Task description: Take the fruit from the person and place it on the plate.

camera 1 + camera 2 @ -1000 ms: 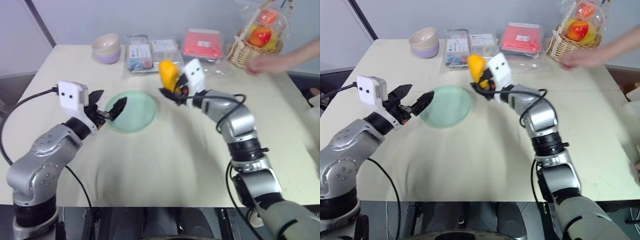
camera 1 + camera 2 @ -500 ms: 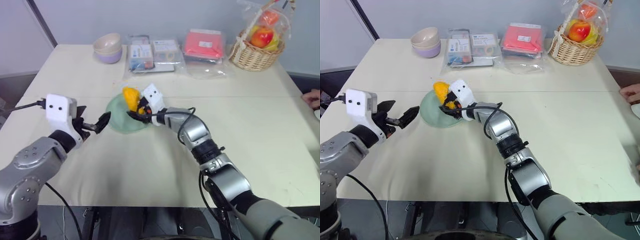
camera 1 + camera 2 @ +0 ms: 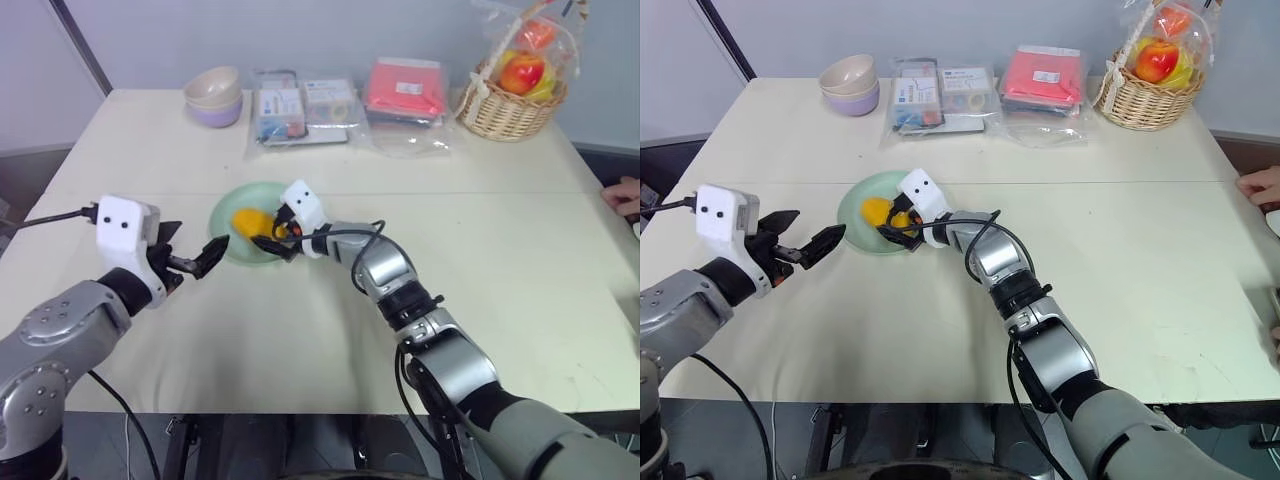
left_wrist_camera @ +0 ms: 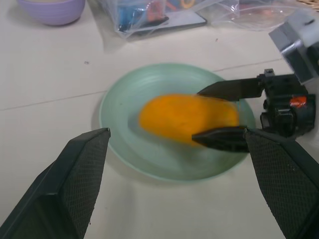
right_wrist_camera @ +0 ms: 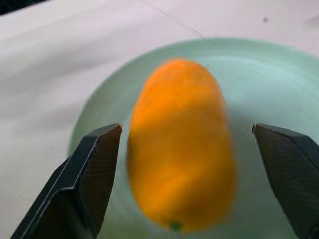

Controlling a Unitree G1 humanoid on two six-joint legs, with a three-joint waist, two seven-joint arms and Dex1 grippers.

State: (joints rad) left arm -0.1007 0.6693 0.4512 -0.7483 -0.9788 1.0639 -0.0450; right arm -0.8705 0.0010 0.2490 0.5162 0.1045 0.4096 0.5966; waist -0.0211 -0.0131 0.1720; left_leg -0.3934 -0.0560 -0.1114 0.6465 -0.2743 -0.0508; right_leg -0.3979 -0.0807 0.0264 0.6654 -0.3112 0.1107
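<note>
Mango [image 5: 180, 144], yellow-orange and long, lies on the mint-green plate [image 3: 225, 212], and the job looks almost done. Nearest to the robot, the left gripper [image 3: 196, 262] hangs just beside the plate's near edge with its jaws spread and nothing between them. A bit farther on, the right gripper [image 3: 268, 238] reaches over the plate, and its two black fingers [image 5: 89, 174] stand wide apart on each side of the mango, with a gap between one finger and the fruit. To finish well, I think the right arm should pull straight back along its own line with the jaws kept wide, so that no finger bumps the mango and rolls it off the plate. Farther off on the table [image 3: 500, 260] are stacked bowls [image 3: 213, 96], some plastic packets [image 3: 300, 104] and a wicker basket [image 3: 510, 110] of fruit. The person's hand [image 3: 625, 195] rests at the table's far right edge.
</note>
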